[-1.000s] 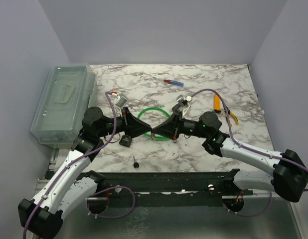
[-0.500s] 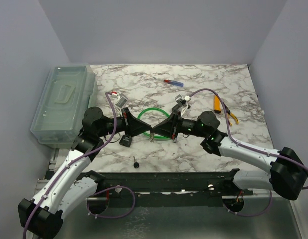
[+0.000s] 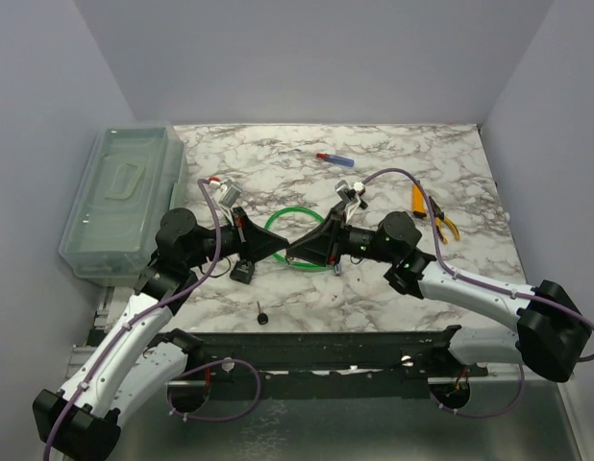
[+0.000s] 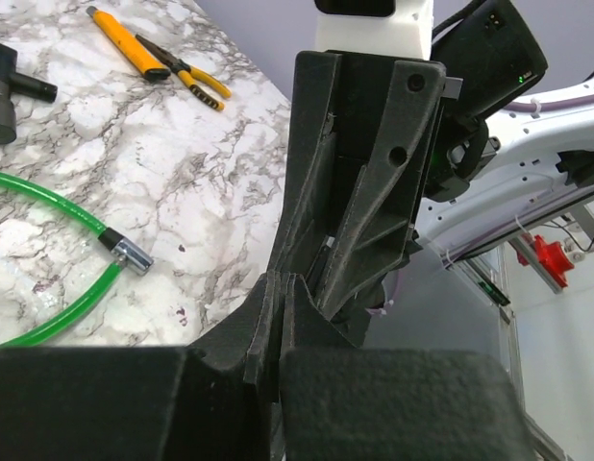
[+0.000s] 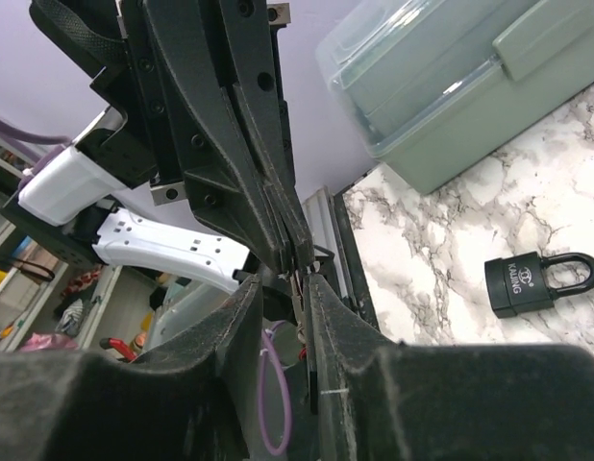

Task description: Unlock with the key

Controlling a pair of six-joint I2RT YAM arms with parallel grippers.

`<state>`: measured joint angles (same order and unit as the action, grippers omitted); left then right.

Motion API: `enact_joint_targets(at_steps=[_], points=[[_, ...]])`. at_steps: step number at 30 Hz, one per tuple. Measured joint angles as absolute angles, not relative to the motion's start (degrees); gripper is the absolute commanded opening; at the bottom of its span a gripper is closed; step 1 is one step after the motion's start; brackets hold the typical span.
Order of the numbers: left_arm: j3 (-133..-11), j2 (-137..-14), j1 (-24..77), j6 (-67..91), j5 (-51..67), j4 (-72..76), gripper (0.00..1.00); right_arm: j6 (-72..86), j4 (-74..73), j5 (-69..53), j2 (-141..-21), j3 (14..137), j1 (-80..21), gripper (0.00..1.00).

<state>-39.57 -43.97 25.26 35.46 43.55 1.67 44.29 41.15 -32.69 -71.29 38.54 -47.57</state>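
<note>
While the left gripper (image 3: 282, 255) and the right gripper (image 3: 299, 254) meet tip to tip well above the table (image 3: 403, 298), over the near arc of the green cable (image 3: 297, 212), the step in hand looks like a pass of the key (image 5: 295, 286) from one claw to the other; the padlock (image 3: 242, 272) lies flat on the marble just beside the left gripper, shackle shut, apart from both sets of tips; to do the pass well, the receiving claw should close fully on the key's bow before the giving one lets go, leaving the blade free and in line with the fingers, since a skewed hold would make the keyhole hard to find; the left claw's fingers are pressed together in its own wrist view, while the right claw's stand a narrow slit apart, and I cannot tell whether they grip anything; the key itself is hard to make out (only a thin pale sliver in that slit, which may be it); the overhead view hides the contact under the black fingers, and the padlock's keyhole shows in no view.
</note>
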Motion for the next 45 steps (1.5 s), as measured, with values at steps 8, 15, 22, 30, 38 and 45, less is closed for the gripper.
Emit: enact_joint_targets(at_steps=[8, 15, 22, 30, 38, 45], points=[[-39.57, -42.26, 25.26, 34.24, 40.64, 0.21, 0.00, 44.36, 41.60, -32.88, -71.31, 38.61, -47.57, 0.36], [-39.57, -41.45, 25.26, 33.76, 39.57, -0.14, 0.00, 44.49, 43.13, -33.21, -72.20, 38.61, -47.57, 0.36], [-39.57, -41.34, 25.26, 33.43, 38.81, -0.14, 0.00, 45.34, 44.12, -34.41, -74.83, 38.61, -47.57, 0.41], [-39.57, -40.93, 25.26, 33.36, 38.04, -0.12, 0.00, 45.84, 45.65, -34.79, -75.13, 38.39, -47.57, 0.26], [-39.57, -40.45, 25.19, 33.32, 37.80, -0.10, 0.00, 46.92, 47.81, -34.92, -76.38, 38.33, -47.57, 0.20], [-39.57, -40.42, 25.19, 33.15, 37.36, -0.10, 0.00, 47.99, 49.65, -35.31, -77.41, 38.33, -47.57, 0.01]])
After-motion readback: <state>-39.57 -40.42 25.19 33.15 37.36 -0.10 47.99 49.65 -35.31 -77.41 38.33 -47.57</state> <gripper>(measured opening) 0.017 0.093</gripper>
